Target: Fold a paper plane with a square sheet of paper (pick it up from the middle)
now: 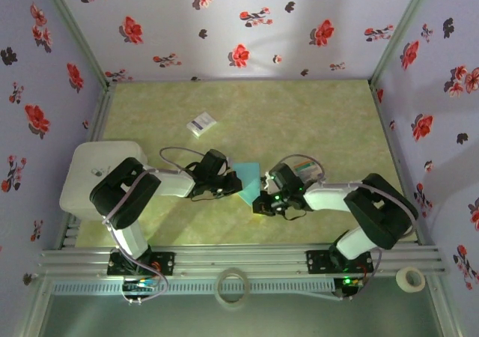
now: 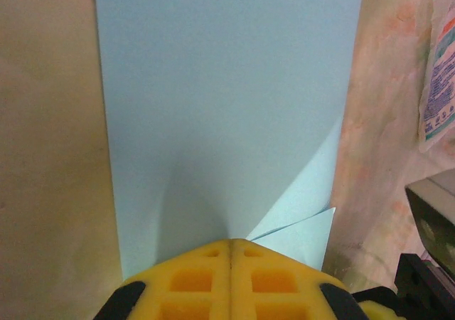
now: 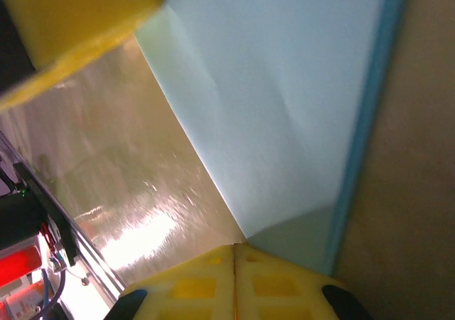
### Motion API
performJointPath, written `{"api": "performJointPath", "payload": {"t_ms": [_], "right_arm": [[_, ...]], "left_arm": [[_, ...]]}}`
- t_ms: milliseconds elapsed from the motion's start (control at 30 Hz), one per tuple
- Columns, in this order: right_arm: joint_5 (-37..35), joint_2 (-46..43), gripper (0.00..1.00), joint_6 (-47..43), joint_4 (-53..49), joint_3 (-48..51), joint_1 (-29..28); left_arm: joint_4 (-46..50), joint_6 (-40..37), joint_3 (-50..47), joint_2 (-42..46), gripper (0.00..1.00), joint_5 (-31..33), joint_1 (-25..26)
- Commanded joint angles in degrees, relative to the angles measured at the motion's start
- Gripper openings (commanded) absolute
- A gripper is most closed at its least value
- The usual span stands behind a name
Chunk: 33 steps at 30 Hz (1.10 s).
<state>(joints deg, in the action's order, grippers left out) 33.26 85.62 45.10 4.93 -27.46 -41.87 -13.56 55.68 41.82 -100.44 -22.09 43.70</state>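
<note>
Square sheet of paper (image 1: pixel 248 178) lying part-folded on bench (image 1: pixel 314 120); I'm seeing both arms bending inward, low, left pincer (image 2: pixel 231 242) and right pincer (image 3: pixel 234 246) each pinching its edge.

White shells alternate with bulky black joint housings on the left arm (image 1: pixel 127 195) and the right arm (image 1: pixel 378 216); a thin grey cable loop (image 1: pixel 175 150) trails from the left; small green lights (image 1: pixel 278 197) glow on the right; left yellow moulded fingers (image 2: pixel 199 281) and right yellow moulded fingers (image 3: pixel 202 286) carry square recesses, black corners.
</note>
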Motion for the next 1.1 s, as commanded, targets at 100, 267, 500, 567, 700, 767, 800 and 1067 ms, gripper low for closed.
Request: {"api": "performJointPath", "payload": {"t_ms": [100, 267, 500, 567, 700, 767, 800, 1067], "right_arm": [[-1.7, -4.5, 0.08, 4.0, -0.4, 5.8, 0.6], [-6.3, -11.2, 0.09, 2.0, -6.5, 4.4, 1.1], [-21.1, -16.2, 0.24, -4.5, -22.9, -3.6, 1.3], [-20.1, -15.2, 0.28, -4.8, -21.6, -5.0, 1.3], [-16.3, -10.6, 0.37, -5.5, -19.0, -8.9, 1.3], [-15.1, -7.6, 0.4, -6.1, -18.8, -11.2, 1.3], [-14.6, -6.6, 0.4, -6.3, -18.7, -11.9, 1.2], [-12.5, -0.2, 0.41, -6.9, -16.2, -14.9, 1.2]], "left_arm": [[4.7, -1.0, -2.6, -0.8, 0.0, 2.8, -0.7], [2.7, 2.5, -4.4, 1.1, 0.0, 4.4, -0.3], [-0.2, 10.6, -8.0, 9.2, 0.0, 14.2, 4.6], [0.1, 11.2, -7.9, 11.6, 0.07, 16.5, 6.2], [5.9, 9.0, -6.9, 17.3, 0.22, 20.2, 6.1], [10.3, 7.1, -6.6, 20.4, 0.3, 22.0, 5.1], [11.4, 6.4, -6.8, 21.4, 0.34, 22.0, 4.4], [12.2, 1.3, -8.7, 22.9, 0.43, 11.4, -3.6]]}}
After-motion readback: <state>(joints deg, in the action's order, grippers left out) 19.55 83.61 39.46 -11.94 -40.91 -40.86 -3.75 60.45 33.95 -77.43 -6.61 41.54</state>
